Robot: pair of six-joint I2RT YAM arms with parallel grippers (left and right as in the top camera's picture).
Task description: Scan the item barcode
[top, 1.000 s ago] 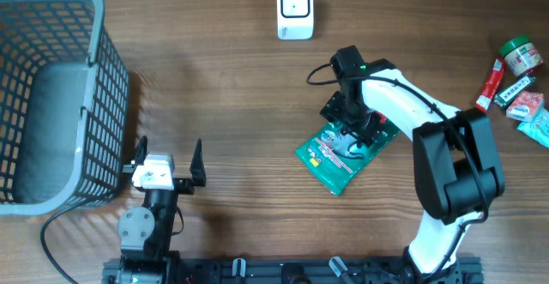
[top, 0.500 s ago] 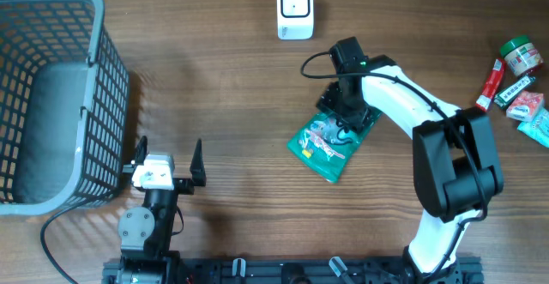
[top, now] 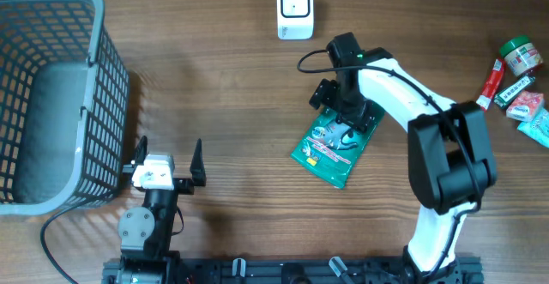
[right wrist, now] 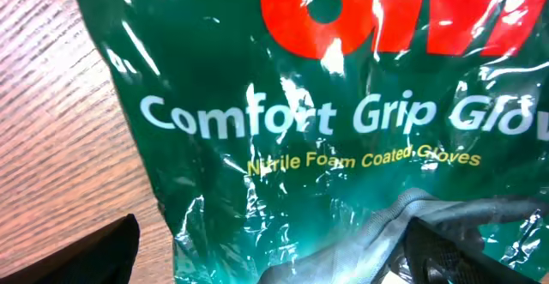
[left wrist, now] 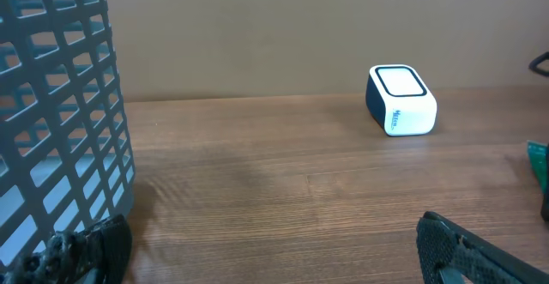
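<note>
The item is a green glove pack lying flat on the table, printed front up; its barcode is hidden. My right gripper hovers over the pack's upper end, open. In the right wrist view the pack fills the frame below my right gripper, with one finger over bare wood at the left and the other over the pack. The white scanner stands at the far edge, also seen as the scanner. My left gripper rests open near the front, as my left gripper with nothing between its fingers.
A grey mesh basket takes up the left side, close to the left arm, its wall in the left wrist view. Several small grocery items lie at the right edge.
The right gripper slid the pack slightly left and toward the scanner as its jaws widened, and the pack stayed on the table. The left arm stayed still.
</note>
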